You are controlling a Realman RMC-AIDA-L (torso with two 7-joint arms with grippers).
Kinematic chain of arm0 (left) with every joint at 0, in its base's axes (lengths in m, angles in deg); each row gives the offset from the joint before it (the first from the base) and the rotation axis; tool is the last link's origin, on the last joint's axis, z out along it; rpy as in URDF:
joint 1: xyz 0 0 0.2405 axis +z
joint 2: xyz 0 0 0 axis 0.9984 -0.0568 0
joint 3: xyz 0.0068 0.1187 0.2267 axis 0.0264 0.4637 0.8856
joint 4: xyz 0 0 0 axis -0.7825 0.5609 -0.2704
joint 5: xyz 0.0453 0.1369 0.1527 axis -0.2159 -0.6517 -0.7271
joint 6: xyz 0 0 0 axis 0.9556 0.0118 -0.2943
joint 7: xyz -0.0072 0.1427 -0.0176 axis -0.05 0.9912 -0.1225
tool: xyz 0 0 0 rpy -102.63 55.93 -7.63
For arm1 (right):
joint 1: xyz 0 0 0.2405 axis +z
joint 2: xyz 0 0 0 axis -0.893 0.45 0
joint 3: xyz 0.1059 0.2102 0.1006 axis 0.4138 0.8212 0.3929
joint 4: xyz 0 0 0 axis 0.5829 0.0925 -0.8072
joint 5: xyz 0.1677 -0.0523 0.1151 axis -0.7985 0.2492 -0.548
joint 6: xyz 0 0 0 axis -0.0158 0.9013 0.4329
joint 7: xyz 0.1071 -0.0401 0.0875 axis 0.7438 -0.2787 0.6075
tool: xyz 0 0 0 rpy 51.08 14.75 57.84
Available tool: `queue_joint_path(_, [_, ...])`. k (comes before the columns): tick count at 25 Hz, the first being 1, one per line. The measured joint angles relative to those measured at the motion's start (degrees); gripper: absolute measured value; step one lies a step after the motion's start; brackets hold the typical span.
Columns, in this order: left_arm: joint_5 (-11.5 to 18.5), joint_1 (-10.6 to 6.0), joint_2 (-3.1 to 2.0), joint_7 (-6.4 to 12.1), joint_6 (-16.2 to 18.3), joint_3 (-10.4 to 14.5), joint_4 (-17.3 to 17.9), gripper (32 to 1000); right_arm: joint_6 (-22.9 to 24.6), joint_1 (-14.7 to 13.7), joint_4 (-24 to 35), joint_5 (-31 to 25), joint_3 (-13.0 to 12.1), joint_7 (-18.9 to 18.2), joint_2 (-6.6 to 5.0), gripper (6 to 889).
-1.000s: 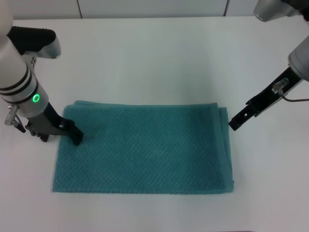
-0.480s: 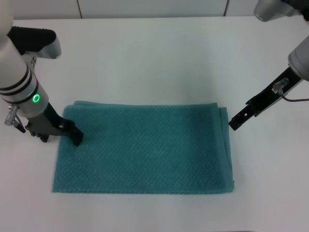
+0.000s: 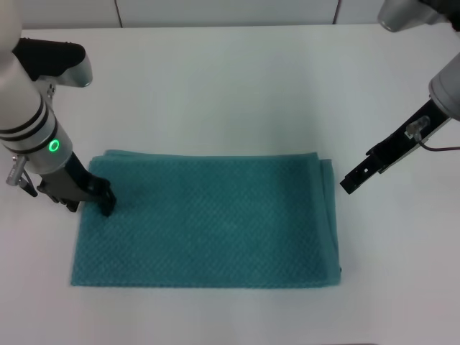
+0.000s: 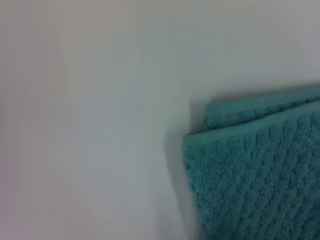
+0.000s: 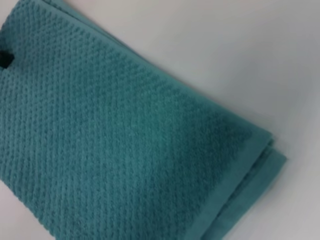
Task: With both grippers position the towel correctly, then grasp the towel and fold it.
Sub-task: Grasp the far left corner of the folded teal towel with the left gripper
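Fingertips of my left tool (image 3: 106,204) press down on the towel (image 3: 208,219) near its far left corner, and I cannot tell whether that tool is parted or closed, since its dark tip reads as one black block against the cloth. Behind it my left arm (image 3: 29,118) rises white and grey, with a green ring (image 3: 54,146) glowing just above the black wrist. My right tool (image 3: 350,182) hangs just off the towel's right edge, near the far right corner, clear of the cloth; its black fingers are wide open.

Beneath both tools lies a plain white counter (image 3: 230,86), smooth and matte. Along its far edge runs a pale wall or cabinet front (image 3: 230,11) split by thin dark vertical seams.

Lying flat on the counter, the towel is a teal-green rectangle with a waffle-like weave of small raised bumps. Its long axis runs left to right across my view, with the short sides toward my two arms. At the right edge the cloth is doubled, one layer peeking out past the other, and the right wrist view shows that stacked hem (image 5: 245,165) as a smooth band beside the bumpy field. The left wrist view shows a corner (image 4: 200,130) with a lower layer stepping out beyond the upper one.
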Motion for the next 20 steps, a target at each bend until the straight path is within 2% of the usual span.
queue_joint_path(10, [-0.01, -0.05, 0.05, -0.05, -0.04, 0.52, 0.08, 370, 0.0, 0.0, 0.0, 0.0, 0.0, -0.03, 0.0, 859])
queue_joint_path(20, [-0.01, -0.06, 0.05, -0.06, -0.04, 0.53, 0.08, 126, 0.0, 0.0, 0.0, 0.0, 0.0, -0.03, 0.0, 858])
